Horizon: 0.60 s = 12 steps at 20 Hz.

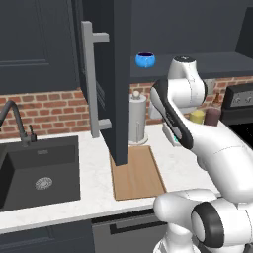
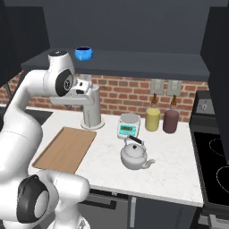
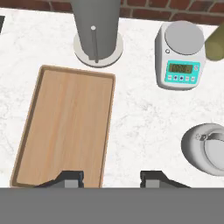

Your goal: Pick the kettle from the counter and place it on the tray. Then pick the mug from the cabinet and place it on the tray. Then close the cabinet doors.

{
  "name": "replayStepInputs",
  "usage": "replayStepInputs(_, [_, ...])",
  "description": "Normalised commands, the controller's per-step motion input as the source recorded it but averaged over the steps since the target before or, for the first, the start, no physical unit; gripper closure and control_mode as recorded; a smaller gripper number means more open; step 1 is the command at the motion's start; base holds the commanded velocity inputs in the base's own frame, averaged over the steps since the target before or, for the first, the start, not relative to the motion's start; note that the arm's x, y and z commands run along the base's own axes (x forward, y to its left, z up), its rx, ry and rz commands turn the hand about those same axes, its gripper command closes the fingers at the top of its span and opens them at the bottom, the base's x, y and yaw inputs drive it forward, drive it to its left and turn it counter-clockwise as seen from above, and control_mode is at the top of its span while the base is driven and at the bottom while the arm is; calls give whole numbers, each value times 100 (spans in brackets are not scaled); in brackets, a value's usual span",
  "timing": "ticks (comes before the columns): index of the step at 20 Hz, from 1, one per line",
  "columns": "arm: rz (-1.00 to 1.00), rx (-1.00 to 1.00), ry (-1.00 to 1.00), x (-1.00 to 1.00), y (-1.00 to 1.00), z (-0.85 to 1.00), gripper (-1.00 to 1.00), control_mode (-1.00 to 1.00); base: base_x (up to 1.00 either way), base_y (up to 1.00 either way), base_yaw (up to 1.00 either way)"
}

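Observation:
The silver-grey kettle (image 2: 134,155) stands on the white counter (image 2: 174,166), right of the empty wooden tray (image 2: 65,150); the hand view catches the kettle (image 3: 205,146) at its right edge. My gripper (image 3: 112,178) hangs open high above the counter, over the tray's (image 3: 65,127) right rim, with nothing between its fingers. The blue mug (image 1: 145,60) sits on the shelf of the open cabinet, and is seen from the other side too (image 2: 83,53). A dark cabinet door (image 1: 116,74) stands swung out over the tray (image 1: 136,173).
A paper-towel holder (image 2: 91,109) stands behind the tray, and a digital scale (image 2: 129,126) behind the kettle. Yellow (image 2: 152,119) and maroon (image 2: 171,120) canisters line the brick wall. The sink (image 1: 39,173) is on the left, the stove (image 2: 214,165) on the right.

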Motion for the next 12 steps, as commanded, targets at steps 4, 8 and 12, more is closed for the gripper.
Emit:
replayStepInputs(4, [-1,1,-10,-7,-9,0,-100,-100,0,0,0])
replayStepInputs(8, [-5,4,-23,-34,-12,7,-100,-100,0,0,0])
replayStepInputs(12, [-3,4,-43,-44,1,38,-100,-100,0,0,0])
